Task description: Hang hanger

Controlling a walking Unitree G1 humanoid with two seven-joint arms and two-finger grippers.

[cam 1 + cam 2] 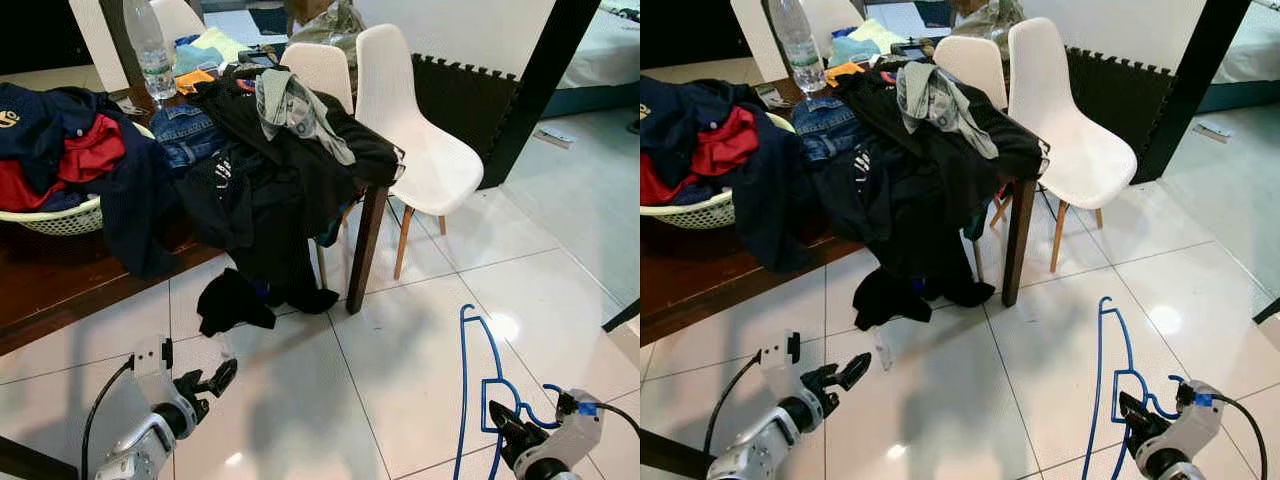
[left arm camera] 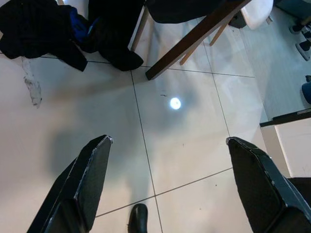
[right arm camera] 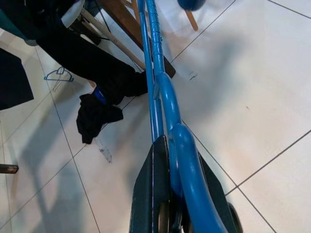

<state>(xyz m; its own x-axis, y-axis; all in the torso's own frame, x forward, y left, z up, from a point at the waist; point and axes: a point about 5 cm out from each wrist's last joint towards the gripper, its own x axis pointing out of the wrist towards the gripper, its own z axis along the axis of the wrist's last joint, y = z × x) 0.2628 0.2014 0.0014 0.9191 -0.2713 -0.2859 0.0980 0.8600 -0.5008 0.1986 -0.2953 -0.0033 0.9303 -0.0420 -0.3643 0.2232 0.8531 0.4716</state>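
Nearest, at the right, the right gripper (image 1: 503, 418) is clamped on the blue hanger (image 1: 472, 375). The right wrist view shows both fingers (image 3: 154, 194) closed on the hanger's middle, by the neck of its hook, with the frame running away from the wrist and standing up over the floor (image 1: 400, 350). The hanger is carried clear of the tiles and touches nothing else.

Nearest, at the left, the left gripper (image 1: 212, 380) hangs over bare floor with its fingers (image 2: 92, 170) spread wide and nothing between them.

Beyond both grippers, a black garment (image 1: 232, 302) lies on the floor beside the leg of the tabletop (image 1: 60, 275). The tabletop carries a heap of dark clothes (image 1: 280, 160), a white basket (image 1: 60, 218) of red and navy garments, and a water bottle (image 1: 148, 48). Two white chairs (image 1: 410, 130) stand at its far right corner.

No rail or hook is in view, so the hanging point cannot be confirmed. Judgement: the step in hand is carrying the hanger to wherever it is to hang. To do it well, keep the grip firm, as the hold is near the hook end and the long frame could swing. Keep the frame clear of the chairs and the hanging clothes. The hook end can be made out; it curls out just to the right of the right gripper's fingers.
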